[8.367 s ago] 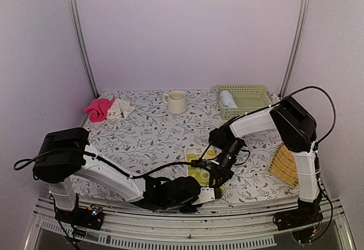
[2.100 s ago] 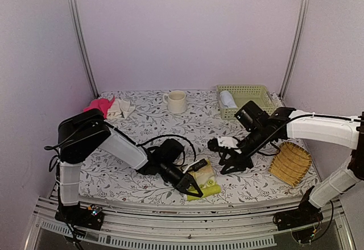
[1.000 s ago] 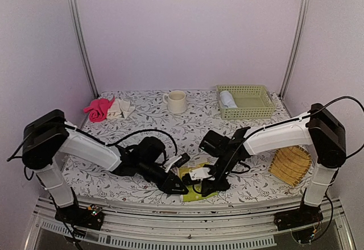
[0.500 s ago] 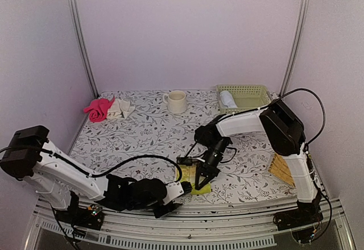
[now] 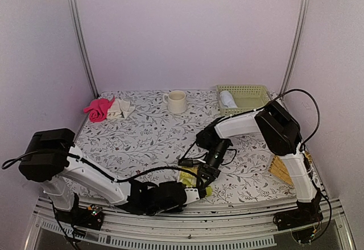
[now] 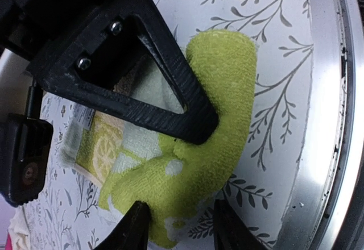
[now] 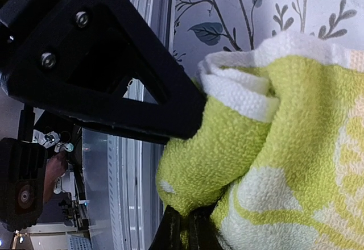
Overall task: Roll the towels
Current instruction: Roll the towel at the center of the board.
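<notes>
The yellow-green and cream towel (image 5: 189,173) lies partly rolled near the table's front edge, mostly hidden under both grippers. In the left wrist view its roll (image 6: 222,91) runs between my left gripper's (image 6: 179,227) fingers, which stand open on either side of the roll's end. My right gripper (image 7: 185,234) is shut, pinching a fold of this towel (image 7: 296,125). From above, the right gripper (image 5: 203,173) sits just behind the left gripper (image 5: 199,192). The pale blue towel (image 5: 227,98) lies rolled in the green basket (image 5: 250,109).
A cream mug (image 5: 176,101) stands at the back middle. A pink cloth (image 5: 98,109) and a cream cloth (image 5: 120,108) lie at the back left. The bamboo tray (image 5: 282,169) shows at the right behind the right arm. The metal rail (image 6: 327,119) borders the towel closely.
My left gripper has slid right along the front edge up to the towel's end and opened a little. The right gripper stays shut on the towel, hardly moved.
</notes>
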